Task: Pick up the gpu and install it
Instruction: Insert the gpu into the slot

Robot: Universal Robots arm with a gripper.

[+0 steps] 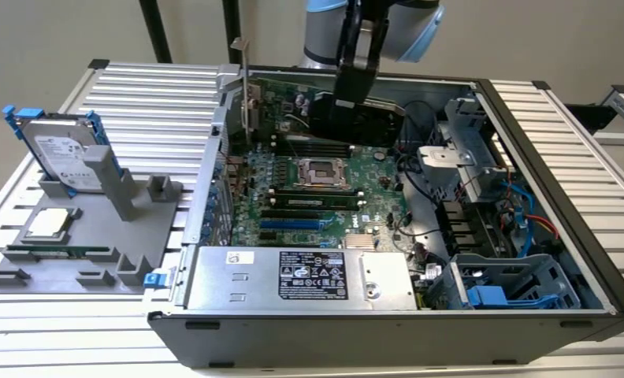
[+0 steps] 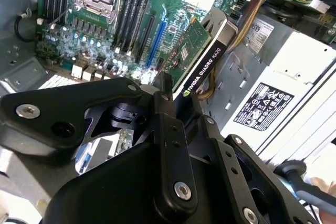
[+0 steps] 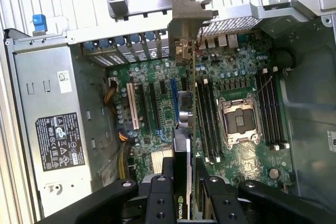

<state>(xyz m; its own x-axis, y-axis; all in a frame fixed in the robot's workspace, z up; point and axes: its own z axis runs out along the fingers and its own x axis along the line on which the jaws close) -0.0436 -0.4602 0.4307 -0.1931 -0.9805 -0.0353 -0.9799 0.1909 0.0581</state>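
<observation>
1. Over the open computer case [image 1: 533, 169], toward 12 o'clock of its interior in the exterior view, the claw [image 1: 356, 106] hangs from the arm [image 1: 370, 31]. It grips the gpu [image 1: 367, 122], its fingers drawn narrow against the card's two faces.
2. The gpu stands on edge above the motherboard [image 1: 323, 205]. Its black cooler is under the claw, and its silver bracket [image 1: 243, 75] is at the 9 o'clock end, rising above the case's rear wall.
3. In the first wrist view the claw [image 3: 184, 195] holds the gpu [image 3: 185, 114] edge-on. The silver bracket [image 3: 189, 17] sits at the row of rear slot openings, and the card runs just beside the blue slot [image 3: 173, 95]. I cannot tell whether its lower edge touches any slot.
4. In the second wrist view the claw [image 2: 176, 98] clasps the gpu [image 2: 202, 51], which shows its black side and green board over the motherboard [image 2: 105, 35], near the power supply [image 2: 273, 93].
5. In the exterior view the processor socket [image 1: 317, 172] lies at 6 o'clock from the gpu, and the power supply [image 1: 291, 276] fills the case's 6 o'clock edge.
6. At the case's 9 o'clock, on the slatted tabletop [image 1: 144, 94], a grey fixture [image 1: 81, 272] carries a hard drive [image 1: 65, 153] upright in a blue frame. It also holds a processor chip [image 1: 47, 224] and a memory stick [image 1: 60, 252], all well apart from the claw.
</observation>
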